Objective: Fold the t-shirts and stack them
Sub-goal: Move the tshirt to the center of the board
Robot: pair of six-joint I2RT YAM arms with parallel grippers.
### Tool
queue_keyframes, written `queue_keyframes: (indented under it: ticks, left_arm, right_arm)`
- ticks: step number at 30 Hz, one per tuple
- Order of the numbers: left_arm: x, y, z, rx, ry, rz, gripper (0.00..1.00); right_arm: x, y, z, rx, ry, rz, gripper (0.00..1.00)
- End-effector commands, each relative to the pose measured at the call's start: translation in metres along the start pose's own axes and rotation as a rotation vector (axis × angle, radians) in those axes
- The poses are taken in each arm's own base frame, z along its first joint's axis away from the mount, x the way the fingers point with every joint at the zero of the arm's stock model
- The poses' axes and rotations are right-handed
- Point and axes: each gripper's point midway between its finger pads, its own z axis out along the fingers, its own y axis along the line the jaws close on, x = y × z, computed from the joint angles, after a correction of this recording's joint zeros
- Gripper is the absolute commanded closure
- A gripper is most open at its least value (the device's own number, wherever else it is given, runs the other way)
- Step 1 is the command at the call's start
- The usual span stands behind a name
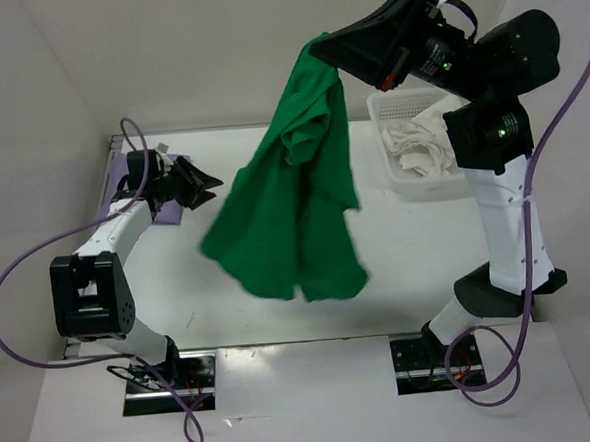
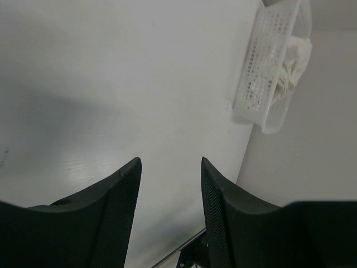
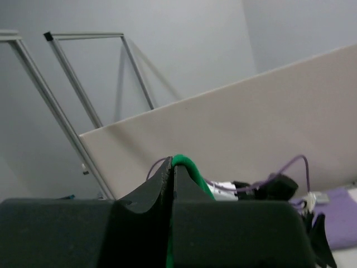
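Note:
The bright green t-shirt (image 1: 294,201) hangs in the air over the middle of the table, and my right gripper (image 1: 316,47) is shut on its top edge. In the right wrist view the jaws are pressed together (image 3: 170,163) with a fold of the green t-shirt (image 3: 188,167) pinched at their tips. My left gripper (image 1: 210,186) stands open and empty at the left, just beside the hanging cloth, with bare table between its fingers (image 2: 170,163). The lavender t-shirt (image 1: 166,215) lies under the left arm. The creamy white t-shirt (image 1: 421,143) is crumpled in the basket.
A white mesh basket (image 1: 387,170) stands at the back right of the table, also seen in the left wrist view as the basket (image 2: 259,78). White walls close in the table at the back and sides. Purple cables loop off both arms.

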Motion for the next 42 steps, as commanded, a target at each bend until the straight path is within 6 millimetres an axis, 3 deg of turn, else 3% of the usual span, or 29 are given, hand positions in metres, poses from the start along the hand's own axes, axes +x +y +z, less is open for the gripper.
queue_keyframes:
  ticks: [1,3,4,6,7,9,10,11,14,16,17,18,20,21,22,23,24,26,27,31,32,34,35,36,37,38,40,42]
  left_arm:
    - [-0.021,-0.003,-0.029,0.033,-0.069,-0.023,0.45]
    - [-0.031,0.006,-0.043,0.018,-0.117,-0.042,0.44]
    - [-0.042,0.019,-0.053,0.001,-0.155,-0.071,0.44]
    - [-0.053,0.027,-0.067,-0.005,-0.193,-0.095,0.42]
    - [-0.064,0.037,-0.074,-0.018,-0.226,-0.093,0.41]
    - [-0.069,0.038,-0.078,-0.034,-0.227,-0.092,0.41]
    - [-0.076,0.041,-0.08,-0.044,-0.246,-0.098,0.41]
    - [-0.08,0.048,-0.079,-0.063,-0.25,-0.101,0.41]
    - [-0.089,0.054,-0.075,-0.073,-0.251,-0.115,0.41]
    - [-0.092,0.053,-0.074,-0.073,-0.252,-0.114,0.4]
    - [-0.083,0.046,-0.067,-0.064,-0.224,-0.088,0.4]
    - [-0.079,0.044,-0.063,-0.067,-0.215,-0.062,0.4]
    - [-0.057,0.042,-0.053,-0.07,-0.16,-0.04,0.4]
    - [-0.033,0.035,-0.039,-0.071,-0.101,-0.018,0.4]
    - [-0.013,0.038,-0.033,-0.088,-0.057,-0.005,0.42]
    - [0.004,0.035,-0.026,-0.087,-0.015,0.008,0.42]
    - [0.035,0.027,-0.013,-0.087,0.053,0.038,0.42]
    - [0.067,0.027,0.005,-0.093,0.12,0.043,0.42]
    - [0.086,0.037,0.017,-0.129,0.172,0.032,0.42]
    - [0.085,0.038,0.033,-0.121,0.18,0.006,0.42]
    - [0.081,0.032,0.033,-0.111,0.172,0.013,0.42]
    - [0.067,0.028,0.036,-0.109,0.143,0.004,0.42]
    - [0.058,0.017,0.035,-0.082,0.129,0.012,0.42]
    - [0.05,0.014,0.034,-0.076,0.114,0.001,0.42]
    - [0.039,0.014,0.031,-0.075,0.088,-0.017,0.42]
    - [0.033,0.012,0.029,-0.065,0.08,-0.02,0.42]
    - [0.02,0.007,0.022,-0.054,0.058,-0.027,0.42]
    - [0.005,0.009,0.01,-0.053,0.016,-0.042,0.41]
  right_arm:
    - [0.024,-0.04,0.007,0.025,0.05,0.061,0.99]
    - [0.037,-0.052,0.0,0.044,0.066,0.067,0.98]
    - [0.068,-0.091,-0.004,0.123,0.096,0.128,0.97]
    - [0.091,-0.128,-0.022,0.21,0.111,0.141,0.97]
    - [0.128,-0.164,-0.039,0.287,0.151,0.221,0.97]
    - [0.139,-0.196,-0.068,0.366,0.145,0.29,0.97]
    - [0.158,-0.213,-0.08,0.402,0.169,0.34,0.98]
    - [0.159,-0.226,-0.085,0.445,0.158,0.354,0.98]
    - [0.156,-0.233,-0.081,0.512,0.18,0.309,0.97]
    - [0.177,-0.236,-0.085,0.588,0.23,0.31,0.95]
    - [0.192,-0.247,-0.095,0.645,0.243,0.345,0.95]
    - [0.234,-0.257,-0.117,0.705,0.289,0.454,0.95]
    - [0.275,-0.267,-0.152,0.835,0.305,0.526,0.95]
    - [0.33,-0.272,-0.191,0.941,0.363,0.639,0.95]
    - [0.345,-0.266,-0.207,0.985,0.367,0.66,0.95]
    - [0.38,-0.267,-0.239,1.085,0.391,0.707,0.95]
    - [0.385,-0.267,-0.25,1.115,0.365,0.726,0.95]
    - [0.399,-0.262,-0.262,1.137,0.366,0.742,0.95]
    - [0.399,-0.26,-0.26,1.127,0.366,0.756,0.95]
    - [0.366,-0.276,-0.222,1.031,0.374,0.682,0.96]
    - [0.343,-0.284,-0.197,0.983,0.35,0.645,0.96]
    - [0.314,-0.283,-0.166,0.869,0.343,0.613,0.98]
    - [0.274,-0.275,-0.131,0.777,0.309,0.551,0.98]
    - [0.261,-0.277,-0.118,0.74,0.307,0.541,0.99]
    - [0.245,-0.265,-0.1,0.677,0.304,0.516,0.99]
    - [0.203,-0.242,-0.072,0.601,0.257,0.433,0.99]
    - [0.171,-0.217,-0.057,0.544,0.222,0.358,0.99]
    - [0.146,-0.187,-0.057,0.507,0.179,0.286,0.99]
